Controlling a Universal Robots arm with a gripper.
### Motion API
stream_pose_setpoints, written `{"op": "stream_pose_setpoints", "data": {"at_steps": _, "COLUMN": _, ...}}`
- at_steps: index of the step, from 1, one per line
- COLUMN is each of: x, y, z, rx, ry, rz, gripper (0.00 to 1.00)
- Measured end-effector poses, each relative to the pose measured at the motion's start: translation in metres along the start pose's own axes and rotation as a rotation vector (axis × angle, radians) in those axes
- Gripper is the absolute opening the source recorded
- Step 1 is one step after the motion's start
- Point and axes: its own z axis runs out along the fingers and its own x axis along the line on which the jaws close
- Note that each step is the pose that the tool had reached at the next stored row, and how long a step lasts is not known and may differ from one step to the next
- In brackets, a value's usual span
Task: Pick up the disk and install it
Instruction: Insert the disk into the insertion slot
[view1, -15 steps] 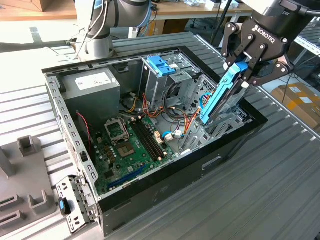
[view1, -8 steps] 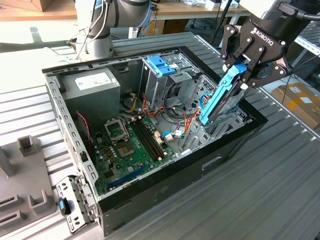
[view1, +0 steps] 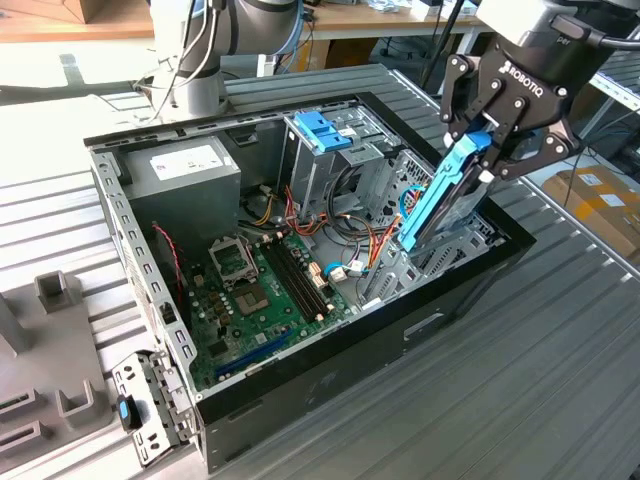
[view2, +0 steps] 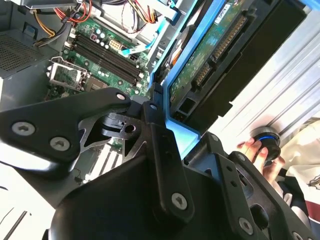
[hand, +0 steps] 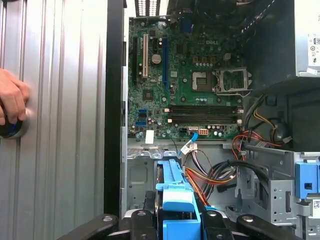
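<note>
Here the gripper (view1: 483, 150) is clamping its fingers on the upper end of the disk (view1: 437, 195), holding it tilted over the open computer case (view1: 330, 370), its lower end dipping among the metal bays beside the green motherboard (view1: 265, 295).

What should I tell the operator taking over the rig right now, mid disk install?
End effector: shut on the disk, gripping its upper end.
Disk: held tilted, nearly on edge, its lower end down inside the open computer case, at the drive bay on the exterior view's right. The second wrist view shows its circuit board side beside the fingers.
Done: disk picked up and brought to the case.
Left: disk is not yet seated; it is tilted and in the grip.
Note: a person's hand rests on a round knob on the table beside the case.
</note>
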Motion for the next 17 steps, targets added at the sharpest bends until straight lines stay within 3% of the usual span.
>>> {"op": "stream_pose_setpoints", "data": {"at_steps": 9, "x": -0.0062, "y": -0.0004, "z": 0.0045, "rx": 0.0, "ry": 0.0, "rz": 0.0, "gripper": 0.37}}
{"op": "stream_pose_setpoints", "data": {"at_steps": 17, "x": -0.0061, "y": -0.0005, "z": 0.0109, "rx": 0.0001, "ry": 0.0001, "rz": 0.0, "gripper": 0.37}}
